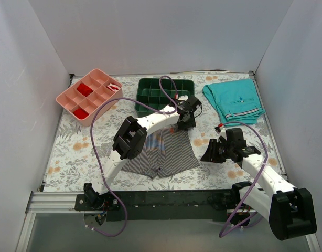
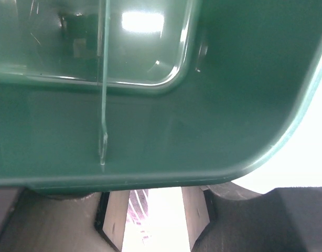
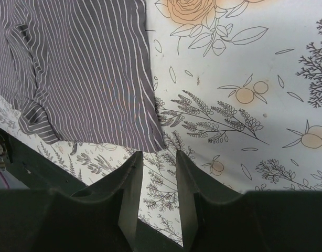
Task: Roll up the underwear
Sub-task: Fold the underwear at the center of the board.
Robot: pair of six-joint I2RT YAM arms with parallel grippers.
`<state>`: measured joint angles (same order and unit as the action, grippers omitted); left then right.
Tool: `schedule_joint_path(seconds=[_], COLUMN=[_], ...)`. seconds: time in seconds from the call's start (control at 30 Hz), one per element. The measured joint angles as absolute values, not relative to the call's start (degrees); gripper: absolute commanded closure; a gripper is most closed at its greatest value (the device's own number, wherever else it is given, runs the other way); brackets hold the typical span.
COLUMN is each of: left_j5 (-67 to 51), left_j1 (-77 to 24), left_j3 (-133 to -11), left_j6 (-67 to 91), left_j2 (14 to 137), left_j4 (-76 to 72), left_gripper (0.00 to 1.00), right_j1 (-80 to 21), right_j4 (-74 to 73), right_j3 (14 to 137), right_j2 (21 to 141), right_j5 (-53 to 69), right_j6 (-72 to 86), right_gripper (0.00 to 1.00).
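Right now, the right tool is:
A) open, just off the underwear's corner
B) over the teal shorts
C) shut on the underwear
A: the right tool is open with only bare mat showing in its gap, just beside the corner of the underwear.

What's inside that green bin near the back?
The green bin's visible compartments look empty, with only dividers showing. The left gripper hangs over its near right corner, so anything lying there is hidden.
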<state>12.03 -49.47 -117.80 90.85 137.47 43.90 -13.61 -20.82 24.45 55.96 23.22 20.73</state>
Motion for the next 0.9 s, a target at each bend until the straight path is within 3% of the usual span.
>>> schedule_joint_path(seconds=[0.23,0.5,0.9], left_j5=[12.03,12.08,12.08], left_j1=[-49.47,-49.43,-49.36], left_j3=[-117.73,-117.12,-116.44], left_j6=[90.85,90.80,90.87], left_j2=[137.47,137.45,137.23], left_j4=[43.72,43.53,43.11], left_gripper=[0.67,0.81,0.90], right_j1=[-13.61,-13.61,-13.61], right_j4=[-20.45,-19.33,-18.98], right_j3=[24.36,23.73,23.73], right_j2=[56.75,58.46,64.60], right_j5=[25.39,27.64,28.80], right_j6=[20.29,19.55,19.20], right_gripper=[0.58,0.55,0.54])
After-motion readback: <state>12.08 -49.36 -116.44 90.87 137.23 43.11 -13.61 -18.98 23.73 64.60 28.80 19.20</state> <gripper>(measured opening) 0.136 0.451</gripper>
